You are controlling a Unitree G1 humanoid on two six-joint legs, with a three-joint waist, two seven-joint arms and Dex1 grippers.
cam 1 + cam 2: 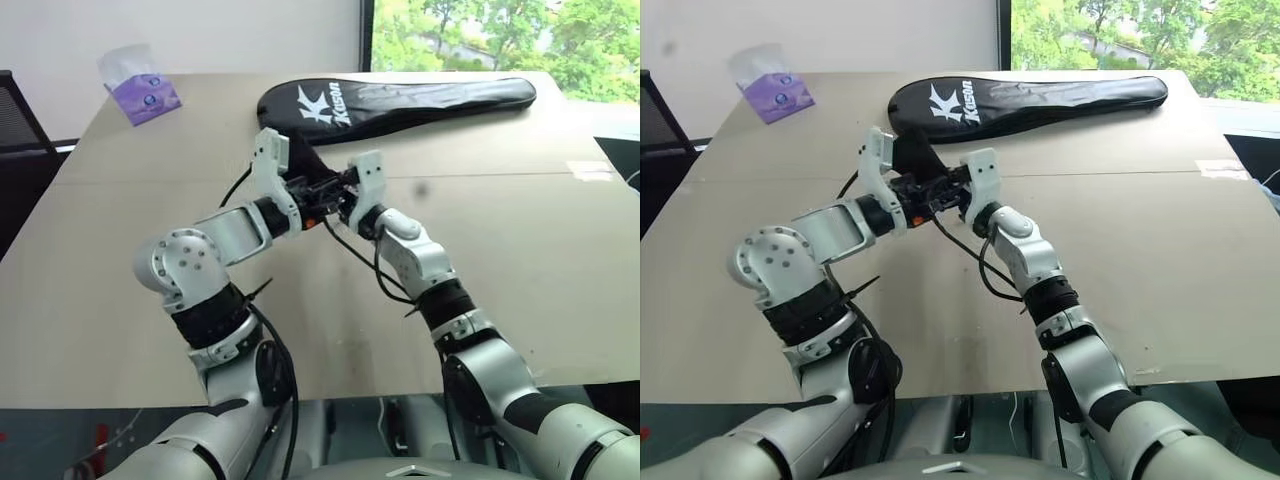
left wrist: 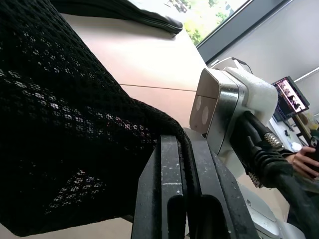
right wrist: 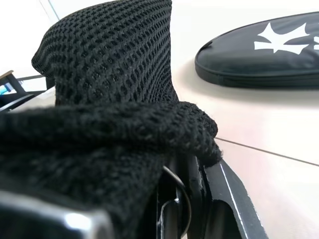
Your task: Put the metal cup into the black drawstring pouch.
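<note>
Two grippers are meeting above the table [image 1: 520, 280]: left gripper [image 1: 312, 190] and right gripper [image 1: 340, 195], the right holding the metal cup by its wire handle, the left clamping the black drawstring pouch [image 1: 305, 160], which is standing long axis upright, rising toward twelve o'clock before the racket cover [image 1: 400, 100].

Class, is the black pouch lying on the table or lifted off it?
Lifted: the pouch hangs in the left gripper, above the table.

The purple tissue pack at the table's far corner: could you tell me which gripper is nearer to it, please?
Left. The left gripper sits on the tissue pack's side of the black drawstring pouch; the right gripper is beside it, farther from the pack.
</note>
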